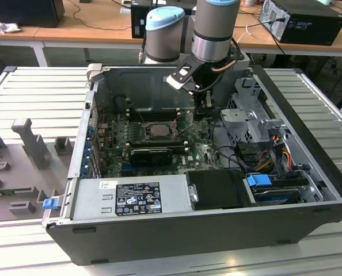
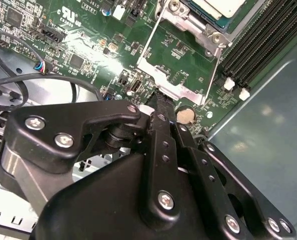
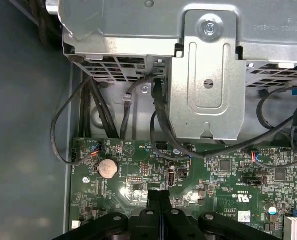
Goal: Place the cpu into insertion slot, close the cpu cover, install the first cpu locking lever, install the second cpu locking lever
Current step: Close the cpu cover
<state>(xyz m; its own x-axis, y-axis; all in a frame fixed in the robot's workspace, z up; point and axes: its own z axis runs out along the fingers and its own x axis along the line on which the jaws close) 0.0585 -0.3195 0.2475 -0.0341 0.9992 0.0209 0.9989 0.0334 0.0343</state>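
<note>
Open dark grey computer case (image 1: 217,233) lying on a pale ribbed metal tabletop (image 1: 38,86); inside, a green motherboard (image 1: 201,150) flat on the bottom; near the middle of the board, the square dark insertion slot with a grey metal rim (image 1: 143,127); in the slot, the small flat square cpu with a pale silver top (image 1: 158,130), face up; same cpu (image 2: 216,6) and slot rim (image 2: 188,21) in the second wrist view, beside long black memory slots (image 2: 258,45).

Thin silver-grey metal cpu cover (image 2: 164,81) reaching out from the slot's edge toward the black gripper (image 2: 158,96); hard to tell whether lying flat or tipped up.

Grey robot arm (image 1: 216,29) over the far side of the case; gripper (image 1: 205,108) low over the board, near the slot on the exterior view's right, apart from the cpu; jaws pressed tight together, nothing between them.

Round silver coin battery (image 3: 108,168) (image 2: 185,116) close beside the gripper (image 3: 158,194) in both wrist views; past it, black cables (image 3: 63,135) and a grey metal drive cage (image 3: 203,75).

Silver power box with a label (image 1: 130,195) along the near side of the case.
</note>
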